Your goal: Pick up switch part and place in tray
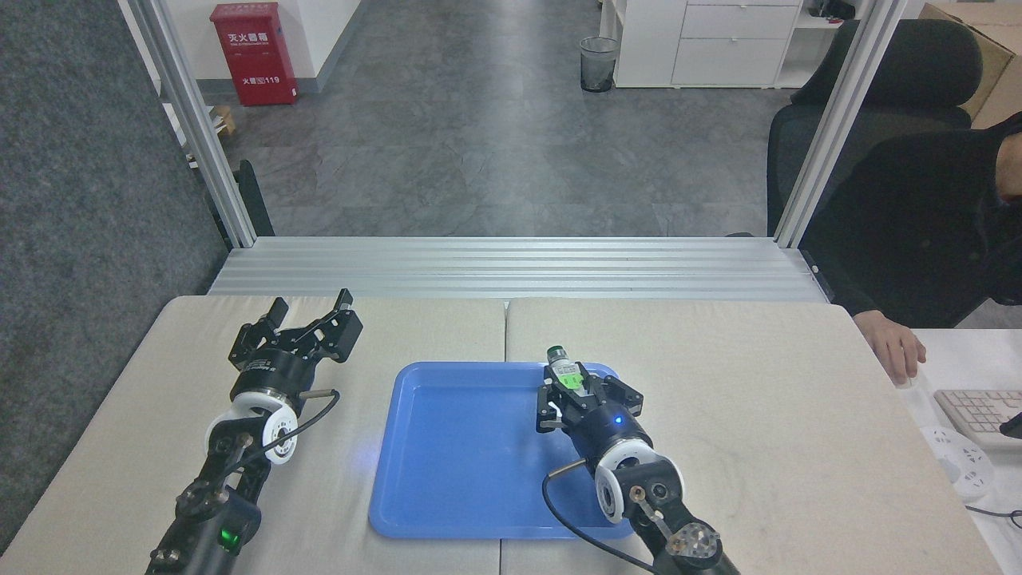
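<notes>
The blue tray (pixel 455 455) lies flat in the middle of the table. My right gripper (pixel 568 382) hangs over the tray's far right part, shut on the switch part (pixel 564 370), whose green block and dark round end stick out past the fingers toward the tray's far rim. Left of the tray, my left gripper (pixel 311 307) rests above the table with its fingers spread open and nothing between them.
A person in a dark sleeve sits at the far right, a hand (pixel 894 351) resting at the table's right edge beside a keyboard (pixel 978 415). An aluminium frame rail (pixel 519 267) runs along the table's far side.
</notes>
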